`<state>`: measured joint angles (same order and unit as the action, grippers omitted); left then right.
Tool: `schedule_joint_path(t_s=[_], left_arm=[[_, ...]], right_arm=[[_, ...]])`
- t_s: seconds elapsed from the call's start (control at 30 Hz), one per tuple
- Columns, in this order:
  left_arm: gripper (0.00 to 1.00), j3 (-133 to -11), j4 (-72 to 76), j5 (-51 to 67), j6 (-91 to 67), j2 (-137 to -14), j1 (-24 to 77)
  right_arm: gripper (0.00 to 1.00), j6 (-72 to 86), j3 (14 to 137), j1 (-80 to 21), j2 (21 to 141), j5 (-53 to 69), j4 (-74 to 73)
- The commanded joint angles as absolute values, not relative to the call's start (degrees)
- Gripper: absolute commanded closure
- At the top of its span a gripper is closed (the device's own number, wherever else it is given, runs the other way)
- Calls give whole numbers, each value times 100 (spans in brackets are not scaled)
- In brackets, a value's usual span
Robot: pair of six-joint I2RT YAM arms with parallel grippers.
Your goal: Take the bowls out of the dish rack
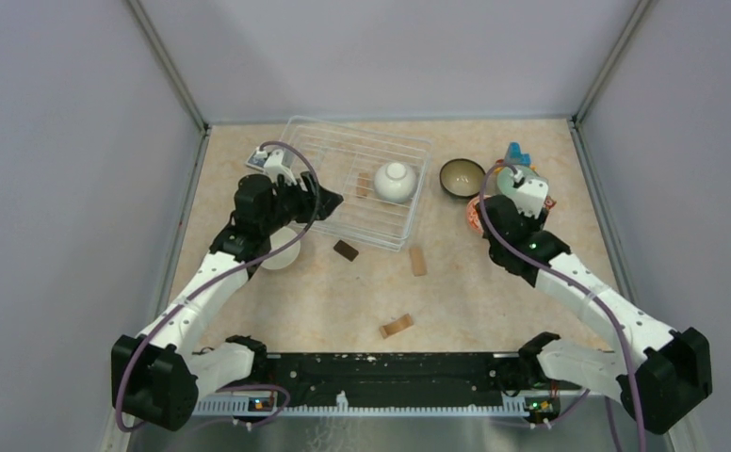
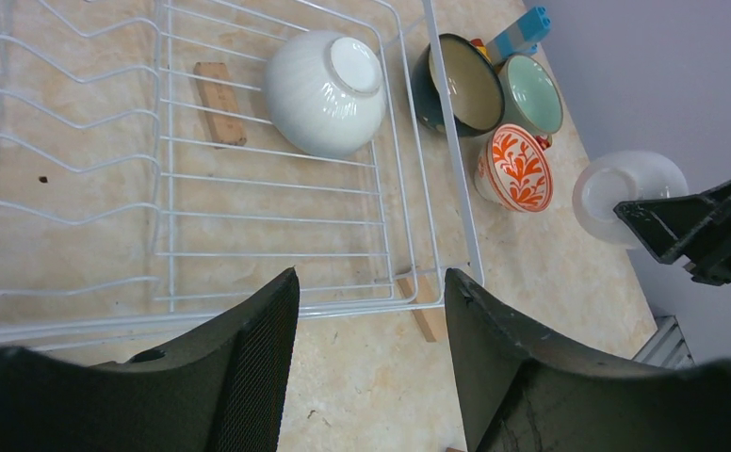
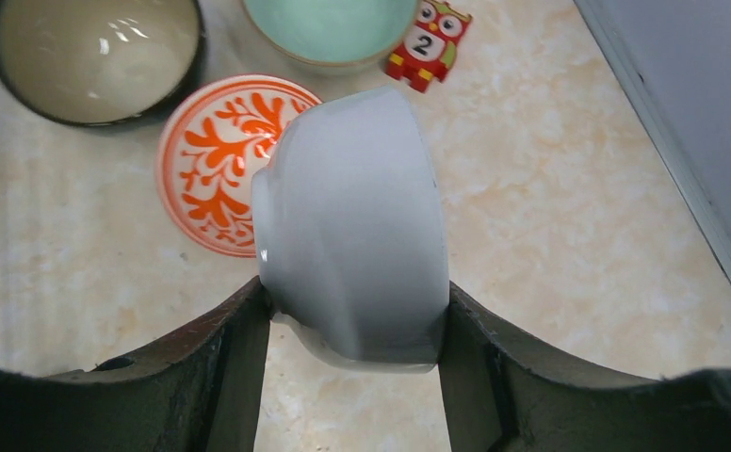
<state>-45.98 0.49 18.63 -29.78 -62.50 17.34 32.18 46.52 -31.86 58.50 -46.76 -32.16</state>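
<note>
While my left gripper [image 2: 371, 278] hangs open beside the dish rack [image 2: 457, 179], my right gripper [image 3: 354, 299] clamps a white bowl [image 3: 352, 217] near the right edge of the worktop [image 3: 569, 217].

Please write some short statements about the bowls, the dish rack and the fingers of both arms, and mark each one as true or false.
1. Only one bowl, a white ribbed ceramic bowl, is in the white wire dish rack. True.
2. The right fingers are empty. False: they grip a plain white bowl, held on its side.
3. The left fingers are open and hold nothing. True.
4. The orange-patterned bowl lies inside the rack. False: it stands on the table outside the rack, next to a pale green bowl.
</note>
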Motion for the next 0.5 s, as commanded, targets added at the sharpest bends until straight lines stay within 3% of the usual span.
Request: schedule_joint_path(t_s=[0.0,0.37,0.4,0.47], left_arm=[[37,-4537,442,2146,-3065,-6192,1758],[36,-4379,597,2256,-3109,-6180,1758],[36,-4384,598,2258,-3111,-6178,1753],[36,-4377,598,2234,-3107,-6165,1758]], right_arm=[[100,4377,4893,-2944,6348,-5154,-4032],[100,5572,4914,-2487,7316,-5074,-4986],[97,5538,4884,-2487,7329,-5098,-4924],[71,5374,4789,-2480,7318,-5057,-4717]])
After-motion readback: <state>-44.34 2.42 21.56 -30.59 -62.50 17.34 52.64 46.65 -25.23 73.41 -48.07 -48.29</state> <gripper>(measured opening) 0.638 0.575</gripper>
